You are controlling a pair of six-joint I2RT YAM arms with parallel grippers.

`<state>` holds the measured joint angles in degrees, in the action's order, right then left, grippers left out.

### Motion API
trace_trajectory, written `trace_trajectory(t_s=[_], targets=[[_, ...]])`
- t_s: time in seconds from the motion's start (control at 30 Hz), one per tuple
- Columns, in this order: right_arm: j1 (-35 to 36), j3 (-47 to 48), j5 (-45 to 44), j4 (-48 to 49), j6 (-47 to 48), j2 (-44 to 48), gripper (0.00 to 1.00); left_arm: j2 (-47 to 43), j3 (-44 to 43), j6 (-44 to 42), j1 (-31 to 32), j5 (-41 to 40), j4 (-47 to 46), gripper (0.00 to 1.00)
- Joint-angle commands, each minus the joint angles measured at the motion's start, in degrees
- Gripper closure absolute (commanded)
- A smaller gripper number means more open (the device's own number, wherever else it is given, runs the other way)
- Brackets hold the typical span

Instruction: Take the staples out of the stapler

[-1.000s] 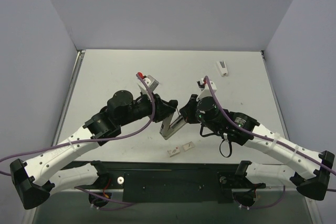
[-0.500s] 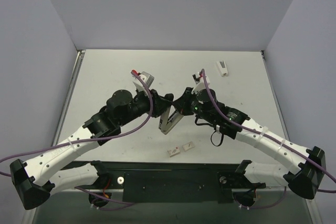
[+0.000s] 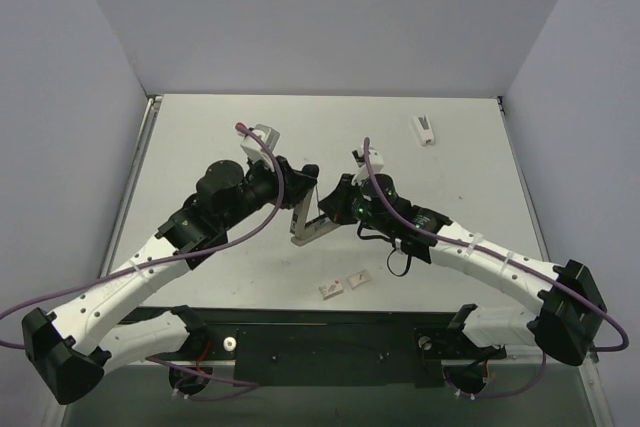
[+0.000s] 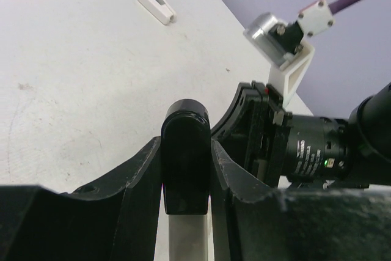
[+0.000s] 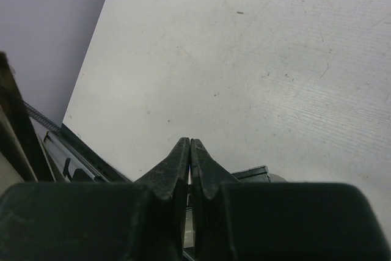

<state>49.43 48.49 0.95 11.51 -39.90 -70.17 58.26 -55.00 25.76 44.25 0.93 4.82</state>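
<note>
The stapler hangs above the table's middle, swung open in a V. My left gripper is shut on its upper end. In the left wrist view the stapler's black end sits clamped between my fingers, with the white bar running down below it. My right gripper is at the stapler's right side, against the lower arm of the V. In its wrist view the right gripper is shut, fingertips pressed together; whether anything thin sits between them does not show. The staples show as a ridged strip just beyond the right fingertips.
A short white wedge-shaped piece lies at the far right of the table, also seen in the left wrist view. Two small white tiles lie near the front edge. Grey walls close in the table on three sides.
Both grippers have moved left and away from the front edge, keeping together. The stapler went with the left gripper and now stands wider open.
</note>
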Motion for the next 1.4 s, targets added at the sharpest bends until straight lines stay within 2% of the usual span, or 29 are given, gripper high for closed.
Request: trace_trajectory(t_s=[0.0,0.2,0.57,1.13,1.37], targets=[[0.5,-1.5,3.8,3.6,-1.8,-2.9,1.0,-0.5,-4.4,2.7,-3.1,-0.9,-16.9,1.0],[0.8,-1.1,5.6,8.1,-3.3,-7.1,1.0,1.2,-2.7,4.7,-6.5,0.9,-21.5,1.0],[1.2,-0.2,7.7,12.5,-3.4,-10.1,1.0,6.3,-1.4,3.6,-8.2,0.8,-27.4,1.0],[-2.4,-0.1,12.4,18.5,-5.3,-13.5,1.0,13.9,-1.9,0.9,-9.6,-0.3,-29.7,1.0],[-3.3,0.1,13.4,18.1,-5.3,-13.3,1.0,13.5,-1.6,1.6,-9.9,-0.1,-29.7,1.0]])
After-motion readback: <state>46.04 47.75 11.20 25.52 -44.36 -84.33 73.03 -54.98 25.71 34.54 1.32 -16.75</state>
